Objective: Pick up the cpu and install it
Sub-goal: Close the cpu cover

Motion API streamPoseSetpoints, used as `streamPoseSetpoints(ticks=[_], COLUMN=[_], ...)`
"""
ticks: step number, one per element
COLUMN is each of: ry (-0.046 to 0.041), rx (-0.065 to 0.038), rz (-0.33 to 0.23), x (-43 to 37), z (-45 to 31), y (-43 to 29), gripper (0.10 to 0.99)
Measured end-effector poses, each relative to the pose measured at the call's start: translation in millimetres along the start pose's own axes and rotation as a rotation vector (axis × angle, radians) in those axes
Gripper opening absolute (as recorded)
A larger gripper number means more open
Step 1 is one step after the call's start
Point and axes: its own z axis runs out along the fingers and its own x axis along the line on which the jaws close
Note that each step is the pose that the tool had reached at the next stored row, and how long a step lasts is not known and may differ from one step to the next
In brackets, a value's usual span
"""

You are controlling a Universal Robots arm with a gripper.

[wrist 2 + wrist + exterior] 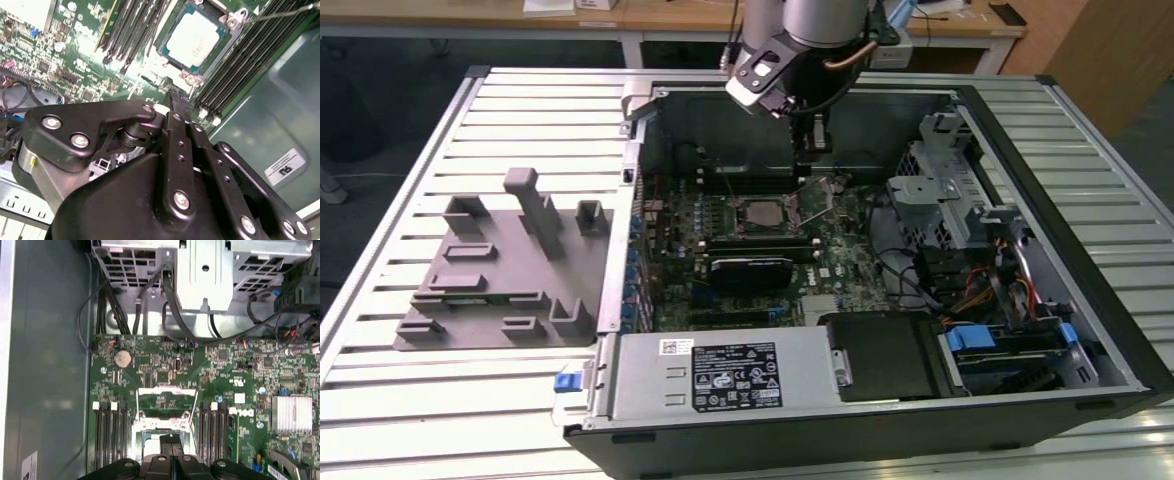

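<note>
The cpu (197,37), a pale silver square plate, lies flat in the motherboard socket (761,212) inside the open computer case. The socket's metal load frame (165,400) stands swung open beside it. My gripper (814,152) hangs a little above the board, just off the socket's edge on the side toward the open load frame. Its black fingers (171,441) are pressed together with nothing between them. In the second wrist view the fingertips (176,97) sit short of the cpu, apart from it.
Memory slots (235,60) flank the socket on both sides. A drive cage (947,190) with cables fills the case at the exterior view's right, and the power supply (720,375) lies in front. A grey moulded fixture (507,270) rests on the slatted table (400,400).
</note>
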Motion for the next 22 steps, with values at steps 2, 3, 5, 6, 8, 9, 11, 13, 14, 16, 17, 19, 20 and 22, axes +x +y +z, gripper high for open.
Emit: streamPoseSetpoints(ticks=[2, 3, 5, 6, 8, 9, 11, 13, 14, 16, 17, 19, 20, 22], ry=[0.0000, 0.0000, 0.0000, 0.0000, 0.0000, 0.0000, -0.0001, -0.0001, -0.0002, 0.0000, 0.0000, 0.0001, 0.0001, 0.0001], rx=[0.000, 0.000, 0.000, 0.000, 0.000, 0.000, 0.000, 0.000, 0.000, 0.000, 0.000, 0.000, 0.000, 0.000], rz=[0.000, 0.000, 0.000, 0.000, 0.000, 0.000, 0.000, 0.000, 0.000, 0.000, 0.000, 0.000, 0.000, 0.000], x=[0.1, 0.1, 0.1, 0.1, 0.2, 0.2, 0.3, 0.3, 0.4, 0.5, 0.5, 0.7, 0.8, 0.9], z=[0.1, 0.2, 0.3, 0.3, 0.4, 0.5, 0.6, 0.7, 0.7, 0.9, 1.0, 1.2, 1.3, 1.5], y=[3.6, 5.5, 9.1, 11.0, 14.6, 16.4, 20.2, 24.1, 26.2, 30.8, 33.3, 38.3, 40.7, 45.0], gripper=[0.106, 0.106, 0.106, 0.106, 0.106, 0.106, 0.106, 0.106, 0.106, 0.106, 0.106, 0.106, 0.106, 0.106])
